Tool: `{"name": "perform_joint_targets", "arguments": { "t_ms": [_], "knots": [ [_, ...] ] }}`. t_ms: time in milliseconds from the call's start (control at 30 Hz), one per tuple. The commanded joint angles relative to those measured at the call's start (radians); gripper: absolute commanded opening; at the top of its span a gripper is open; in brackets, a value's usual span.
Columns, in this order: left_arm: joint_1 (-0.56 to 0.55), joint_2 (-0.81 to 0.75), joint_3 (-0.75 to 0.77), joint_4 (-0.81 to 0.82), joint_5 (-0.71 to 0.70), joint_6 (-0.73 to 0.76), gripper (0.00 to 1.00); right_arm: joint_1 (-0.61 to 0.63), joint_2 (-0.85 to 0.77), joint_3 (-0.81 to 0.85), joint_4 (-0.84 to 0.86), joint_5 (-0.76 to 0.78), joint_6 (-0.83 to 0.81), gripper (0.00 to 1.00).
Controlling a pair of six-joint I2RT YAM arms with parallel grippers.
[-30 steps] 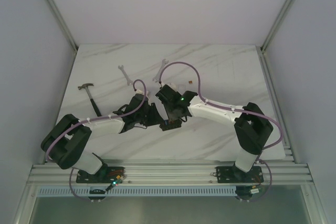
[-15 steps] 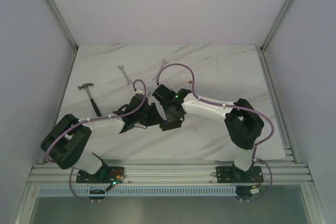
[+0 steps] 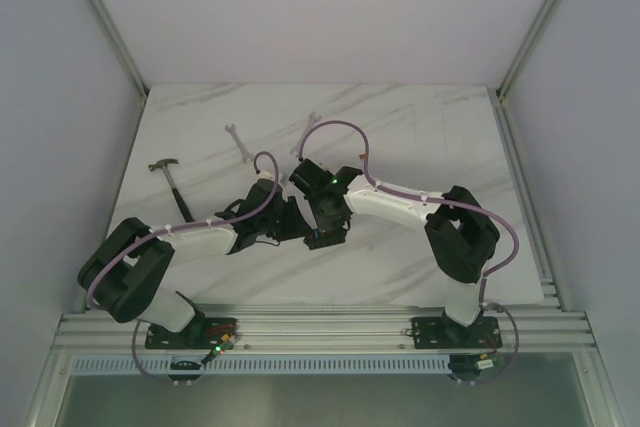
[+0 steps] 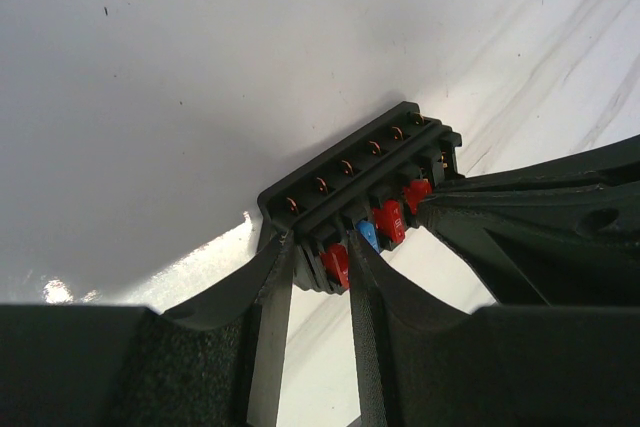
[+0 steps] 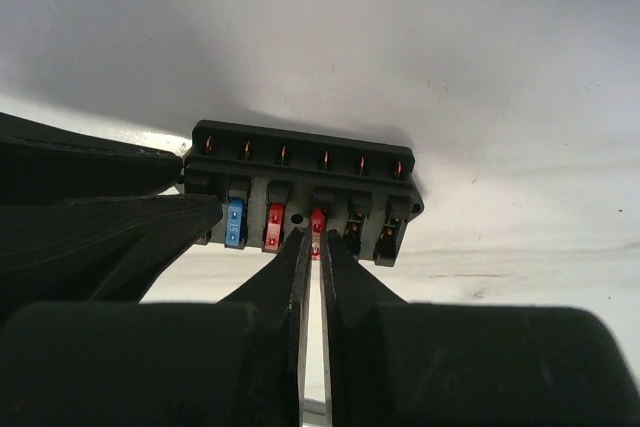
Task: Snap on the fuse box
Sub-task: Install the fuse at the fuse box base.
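The fuse box (image 5: 300,182) is a small black box lying on the white marble table, with one blue and a few red fuses in its row of slots; it also shows in the left wrist view (image 4: 360,182) and from above (image 3: 326,238). My left gripper (image 4: 315,257) is shut on one end of the fuse box, a red fuse between its fingers. My right gripper (image 5: 313,242) has its tips pinched on a red fuse (image 5: 318,219) seated in a middle slot. From above, both grippers meet over the box, left gripper (image 3: 297,226) and right gripper (image 3: 323,227).
A hammer (image 3: 172,181) lies at the left of the table. Two wrenches (image 3: 237,142) (image 3: 307,131) lie behind the grippers. The two slots at the right end of the box (image 5: 375,232) hold no fuse. The arms' cables arch above the wrists.
The right arm has come down a little over the box, and its jaws have closed down onto the red fuse. The left arm and the box have stayed put.
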Motion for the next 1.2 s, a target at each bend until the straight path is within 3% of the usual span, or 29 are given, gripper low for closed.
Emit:
{"name": "perform_joint_targets", "arguments": {
  "t_ms": [0,833,1167],
  "knots": [
    [0.004,-0.009,-0.032,-0.072,-0.005,0.020,0.37,-0.003,0.065,-0.018,-0.085,-0.005,0.007,0.00],
    [0.007,0.010,-0.042,-0.072,-0.007,-0.001,0.37,0.008,0.177,-0.185,-0.064,-0.068,-0.021,0.00],
    [0.007,0.008,-0.050,-0.072,-0.012,-0.006,0.36,0.030,0.319,-0.226,-0.008,-0.100,-0.036,0.00]
  ]
}}
